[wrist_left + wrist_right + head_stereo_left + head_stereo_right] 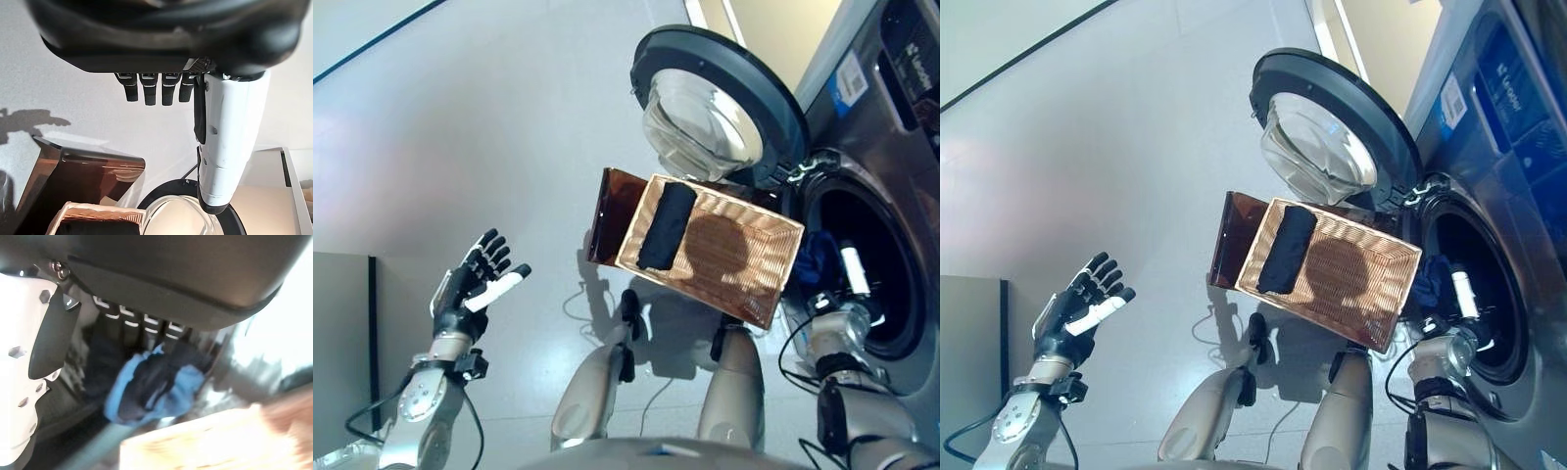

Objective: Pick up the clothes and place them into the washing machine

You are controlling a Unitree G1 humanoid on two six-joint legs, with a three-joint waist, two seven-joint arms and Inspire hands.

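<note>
Reaching right hand [847, 284] into washing machine [901, 176] drum mouth, blue garment [151, 387] at fingertips; grip unclear. Left hand [480, 279] idle, fingers spread, empty. Dark garment [666, 227] remains in wicker basket [759, 284]. Task partway done.

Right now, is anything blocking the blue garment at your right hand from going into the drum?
Nothing visible: the blue garment is already at the washing machine opening with the right hand, door swung open.
</note>
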